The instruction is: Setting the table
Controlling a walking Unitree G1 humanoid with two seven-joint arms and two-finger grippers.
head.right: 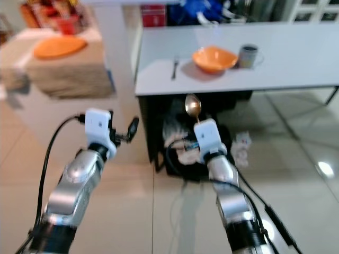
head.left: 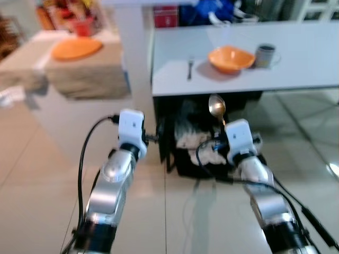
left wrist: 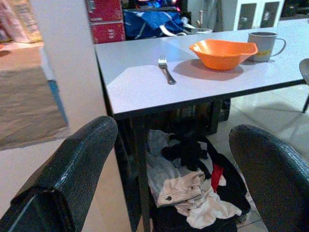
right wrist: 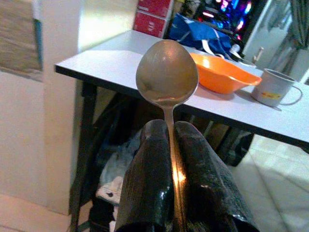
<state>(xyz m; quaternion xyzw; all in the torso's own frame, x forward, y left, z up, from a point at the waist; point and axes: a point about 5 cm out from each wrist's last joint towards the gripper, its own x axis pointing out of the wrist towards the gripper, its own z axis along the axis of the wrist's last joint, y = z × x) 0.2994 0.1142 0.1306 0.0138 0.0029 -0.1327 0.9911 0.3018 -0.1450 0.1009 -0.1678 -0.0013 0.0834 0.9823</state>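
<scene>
Right pincer (right wrist: 170, 145) clamps the spoon (right wrist: 167, 73); left pincer (left wrist: 174, 159) gapes wide.

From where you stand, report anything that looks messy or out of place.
A heap of crumpled clothes lies under the grey table, spilling out toward the floor. On top, the fork, orange bowl and mug look orderly. The right pincer holds a spoon upright.

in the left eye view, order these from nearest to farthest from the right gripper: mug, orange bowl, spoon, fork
1. spoon: clamped in the right gripper, bowl end up.
2. orange bowl: on the table, straight ahead of the gripper.
3. fork and mug: too close to call; the fork lies left of the bowl, the mug stands right of it.
</scene>
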